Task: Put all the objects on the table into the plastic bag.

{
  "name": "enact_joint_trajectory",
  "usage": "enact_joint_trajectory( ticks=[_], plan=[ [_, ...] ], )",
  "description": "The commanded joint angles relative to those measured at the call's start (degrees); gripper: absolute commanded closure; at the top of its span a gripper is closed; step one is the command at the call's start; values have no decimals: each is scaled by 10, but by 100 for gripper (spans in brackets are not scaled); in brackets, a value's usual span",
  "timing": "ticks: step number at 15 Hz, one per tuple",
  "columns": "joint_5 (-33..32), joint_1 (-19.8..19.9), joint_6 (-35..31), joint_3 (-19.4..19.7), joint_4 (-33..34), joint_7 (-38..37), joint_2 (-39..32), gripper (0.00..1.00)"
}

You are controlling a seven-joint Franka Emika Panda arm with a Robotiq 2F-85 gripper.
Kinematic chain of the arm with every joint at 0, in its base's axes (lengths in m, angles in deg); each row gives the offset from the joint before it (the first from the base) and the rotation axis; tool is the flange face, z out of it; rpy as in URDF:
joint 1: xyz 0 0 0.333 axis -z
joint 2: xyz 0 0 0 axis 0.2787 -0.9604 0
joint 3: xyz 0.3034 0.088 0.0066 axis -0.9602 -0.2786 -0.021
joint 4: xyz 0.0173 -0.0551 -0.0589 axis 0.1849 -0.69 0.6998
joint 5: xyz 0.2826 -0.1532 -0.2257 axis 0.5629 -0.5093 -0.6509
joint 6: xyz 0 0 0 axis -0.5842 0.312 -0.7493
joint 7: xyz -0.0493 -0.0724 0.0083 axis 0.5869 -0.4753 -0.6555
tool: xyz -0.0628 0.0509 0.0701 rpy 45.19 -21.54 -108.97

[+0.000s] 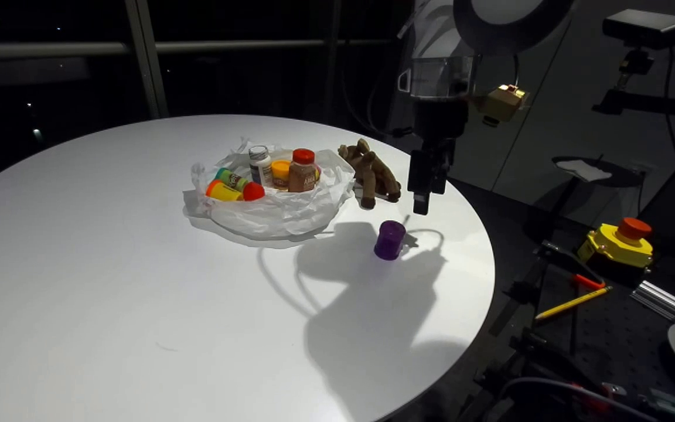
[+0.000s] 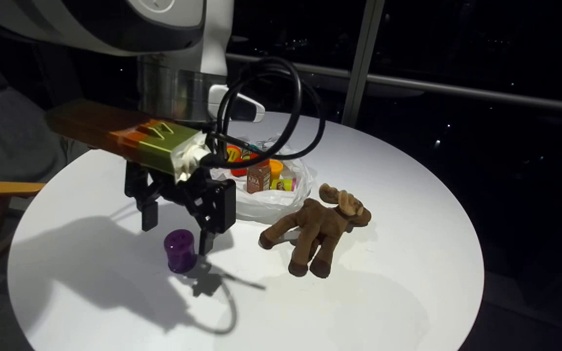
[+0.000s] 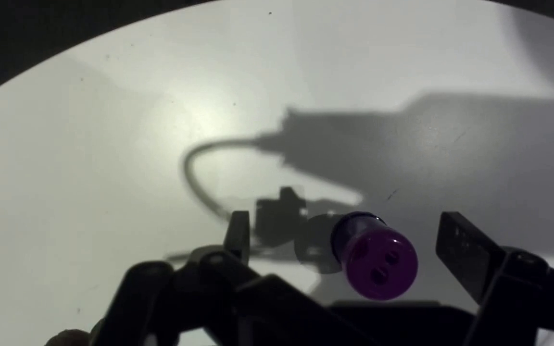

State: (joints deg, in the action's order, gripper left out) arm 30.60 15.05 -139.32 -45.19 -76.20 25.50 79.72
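My gripper [image 2: 177,233] hovers with its jaws wide apart over the purple cup [image 2: 180,253], which stands upright on the table [image 1: 138,305]. In the wrist view the purple cup [image 3: 378,264] shows between the two fingers, touching neither. The brown toy animal [image 2: 322,222] lies on the table beside the plastic bag [image 1: 279,217]. Inside the bag are the red-capped brown bottle [image 1: 302,176], an orange cup [image 1: 280,174], a yellow cup [image 1: 222,191], a green-yellow can [image 1: 232,179], the red piece [image 1: 254,191] and a white bottle [image 1: 261,167].
The table's round edge runs close to the purple cup and toy. Off the table stand a yellow and red device [image 1: 619,243] and a pencil [image 1: 573,303]. A black cable [image 2: 296,112] loops out from the wrist. A wooden chair arm [image 2: 3,188] shows beyond the table.
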Motion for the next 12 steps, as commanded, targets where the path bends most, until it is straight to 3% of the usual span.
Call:
enact_joint_trajectory(
  ticks=[1, 12],
  plan=[
    [-13, -2, -68, -10, -18, 44, 7, 0],
    [-14, 2, -136, -36, 15, 106, -75, 0]
  ],
)
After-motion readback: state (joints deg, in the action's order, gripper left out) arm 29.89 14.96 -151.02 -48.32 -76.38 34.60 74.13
